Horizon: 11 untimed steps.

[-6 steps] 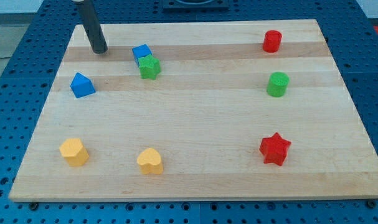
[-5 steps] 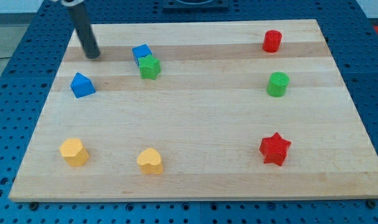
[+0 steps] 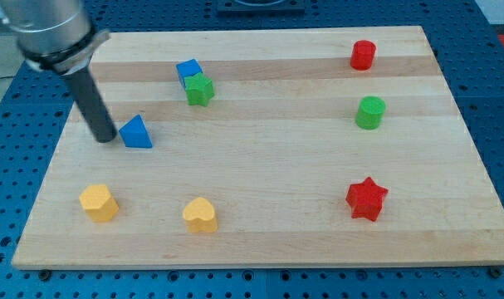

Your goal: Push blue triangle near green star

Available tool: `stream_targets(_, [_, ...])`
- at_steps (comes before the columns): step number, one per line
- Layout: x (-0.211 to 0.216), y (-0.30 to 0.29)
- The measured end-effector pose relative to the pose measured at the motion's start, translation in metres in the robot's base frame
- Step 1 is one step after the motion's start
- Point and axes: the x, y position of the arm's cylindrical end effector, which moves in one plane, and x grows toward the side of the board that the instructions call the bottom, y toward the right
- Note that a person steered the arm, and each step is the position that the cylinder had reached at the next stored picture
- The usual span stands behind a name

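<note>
The blue triangle (image 3: 137,132) lies on the wooden board (image 3: 260,166) at the view's left. My tip (image 3: 105,137) rests just left of it, close to or touching its left side. The green star (image 3: 199,90) sits up and to the right of the triangle, with a gap between them. A blue cube (image 3: 188,71) touches the star's upper left side.
A red cylinder (image 3: 363,55) and a green cylinder (image 3: 370,112) stand at the view's right, with a red star (image 3: 366,198) below them. A yellow hexagon-like block (image 3: 98,203) and a yellow heart (image 3: 201,215) lie near the bottom left.
My tip has swept from the board's top left down to the triangle's left side. The blue triangle has shifted right and slightly down, and it has turned.
</note>
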Motion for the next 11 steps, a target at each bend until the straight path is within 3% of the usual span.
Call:
stream_targets(2, [0.002, -0.006])
stream_targets(4, [0.046, 0.001])
stream_targets(5, [0.046, 0.001])
stream_targets(8, [-0.018, 0.036])
stream_targets(10, [0.040, 0.024])
stream_targets(11, [0.039, 0.060])
